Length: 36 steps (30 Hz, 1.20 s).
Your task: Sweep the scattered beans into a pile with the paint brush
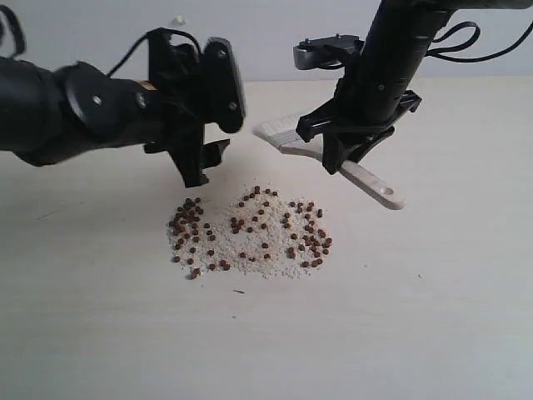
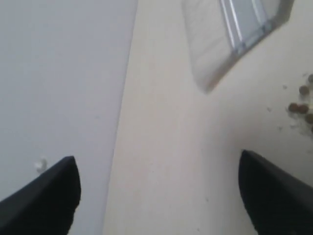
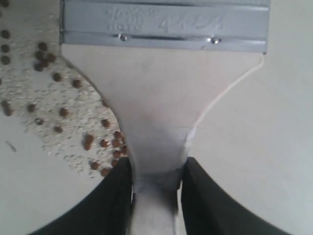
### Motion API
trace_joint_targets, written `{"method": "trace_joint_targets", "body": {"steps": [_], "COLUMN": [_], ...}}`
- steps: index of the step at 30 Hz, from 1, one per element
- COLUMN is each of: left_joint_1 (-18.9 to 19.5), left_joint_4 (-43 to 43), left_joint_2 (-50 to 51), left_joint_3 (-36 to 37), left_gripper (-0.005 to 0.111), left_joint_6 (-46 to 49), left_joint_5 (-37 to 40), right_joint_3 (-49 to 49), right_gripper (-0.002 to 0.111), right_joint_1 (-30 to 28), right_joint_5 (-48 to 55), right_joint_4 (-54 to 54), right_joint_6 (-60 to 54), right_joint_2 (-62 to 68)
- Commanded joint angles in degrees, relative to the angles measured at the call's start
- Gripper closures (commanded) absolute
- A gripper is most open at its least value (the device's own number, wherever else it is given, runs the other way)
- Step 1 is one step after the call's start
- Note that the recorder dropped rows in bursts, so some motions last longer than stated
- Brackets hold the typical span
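Reddish-brown beans [image 1: 250, 232] lie spread among white crumbs on the pale table, in a loose patch rather than a mound; some show in the right wrist view [image 3: 61, 112] and a few in the left wrist view [image 2: 301, 105]. My right gripper [image 1: 337, 158] [image 3: 156, 183] is shut on the paint brush [image 1: 366, 179] at its wooden handle [image 3: 156, 112], held above the table behind the patch, bristles [image 1: 271, 131] pointing left. The silver ferrule [image 3: 164, 24] shows clearly. My left gripper [image 1: 196, 171] [image 2: 159, 196] hangs open and empty over the patch's left rear edge.
The table [image 1: 433, 317] ends at a pale wall [image 1: 275, 33] behind the arms. The brush head [image 2: 234, 34] shows blurred in the left wrist view. A small dark speck [image 1: 239, 292] lies in front of the patch.
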Motion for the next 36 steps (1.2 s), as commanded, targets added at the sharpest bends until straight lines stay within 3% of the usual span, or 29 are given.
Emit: {"method": "trace_joint_targets", "body": {"steps": [1, 6, 12, 16, 23, 36], "left_joint_1": [-3.31, -3.57, -3.68, -4.62, -6.97, -6.97], "left_joint_4": [6.25, 10.23, 17.81, 26.39, 31.65, 40.33], "left_joint_2": [3.53, 4.64, 4.64, 4.64, 4.94, 5.38], "left_joint_3": [-0.65, -0.65, -0.65, -0.65, -0.65, -0.65], "left_gripper": [0.031, 0.031, 0.031, 0.031, 0.031, 0.031], "left_joint_6": [-4.60, -11.83, -14.54, -17.39, -17.39, -17.28], "left_joint_5": [-8.10, -9.37, -9.01, -10.14, -11.14, -12.59], "right_joint_3": [0.07, 0.07, 0.07, 0.07, 0.07, 0.07], "right_gripper": [0.108, 0.108, 0.108, 0.108, 0.108, 0.108], "right_joint_1": [-0.28, -2.86, -7.55, -9.38, -10.52, -10.52], "right_joint_5": [1.73, 3.07, 6.50, 6.50, 6.50, 6.50], "right_joint_4": [2.83, 6.66, 20.09, 20.10, 19.92, 19.92], "right_joint_6": [-2.75, -3.96, -15.15, -16.23, -16.95, -16.95], "right_joint_2": [-1.13, -1.59, -1.68, -1.58, -1.58, -1.58]}}
